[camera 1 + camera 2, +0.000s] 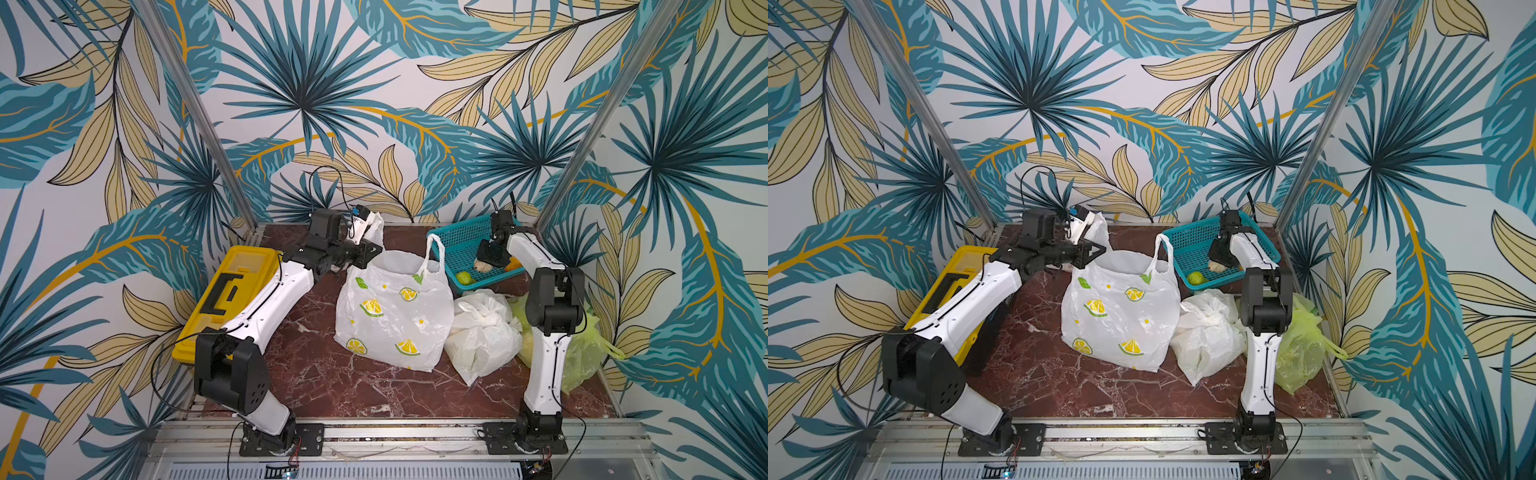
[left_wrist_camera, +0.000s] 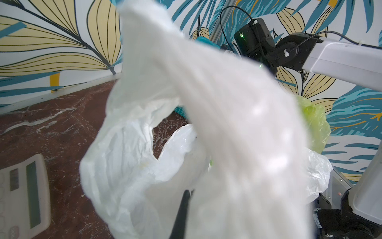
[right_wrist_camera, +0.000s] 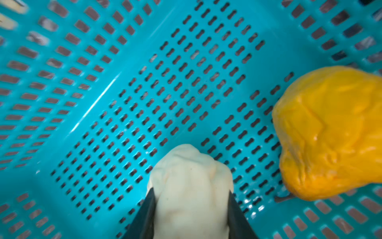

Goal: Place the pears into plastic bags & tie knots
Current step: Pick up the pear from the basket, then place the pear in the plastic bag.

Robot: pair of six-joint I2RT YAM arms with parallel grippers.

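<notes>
A: Where do we have the left end effector (image 1: 372, 249)?
B: Pinched together on a handle of the lemon-print bag (image 1: 390, 316), which stands open on the table (image 1: 324, 374).
A: And the right end effector (image 3: 191, 198)?
B: Clamped on the cream pear (image 3: 186, 169) in the teal basket (image 3: 103, 82) (an orange pear (image 3: 330, 132) lies near it, apart).

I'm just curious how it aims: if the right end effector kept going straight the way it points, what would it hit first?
The cream pear, already between its fingers. The right end effector points down into the teal basket, so the basket floor likely comes next.
</notes>
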